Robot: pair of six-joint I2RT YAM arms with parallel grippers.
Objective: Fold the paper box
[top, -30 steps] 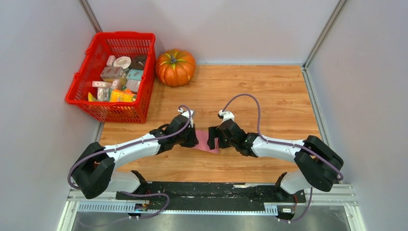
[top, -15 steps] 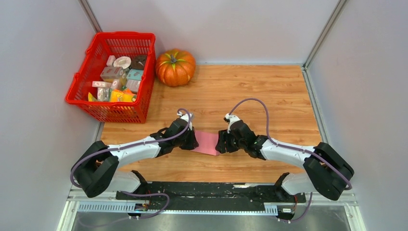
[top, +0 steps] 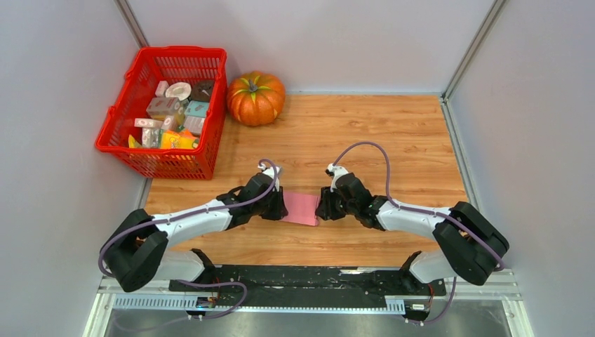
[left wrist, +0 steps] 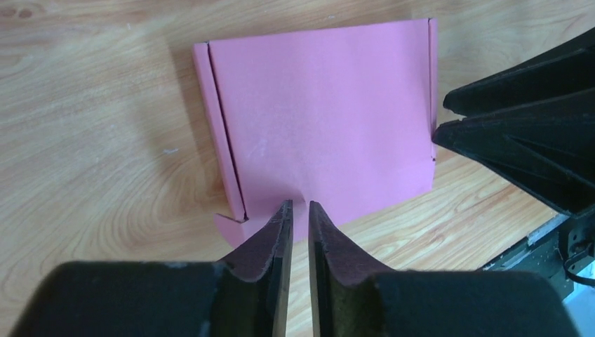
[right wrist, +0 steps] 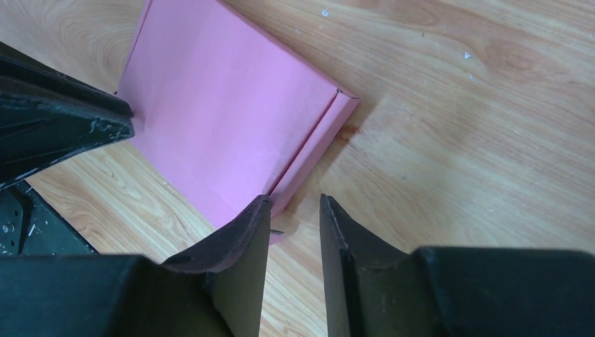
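The paper box (top: 302,208) is a pink card sheet folded flat on the wooden table, between my two grippers. In the left wrist view the paper box (left wrist: 323,119) has a narrow folded strip along its left side and a small tab at its near corner. My left gripper (left wrist: 296,205) is at its near edge, jaws a narrow slit apart with nothing clamped. My right gripper (right wrist: 295,200) is open over bare wood. Its left finger (right wrist: 242,232) is at the corner of the paper box (right wrist: 224,119), beside the folded strip. From above, the left gripper (top: 279,206) and right gripper (top: 323,208) flank the sheet.
A red basket (top: 112,133) of small packaged goods stands at the back left, with an orange pumpkin (top: 255,97) beside it. Grey walls close in the table on three sides. A black rail (top: 309,277) runs along the near edge.
The right gripper pulled back off the sheet to its right edge and its jaws narrowed. The left jaws parted a little. The sheet now lies flat and more exposed.
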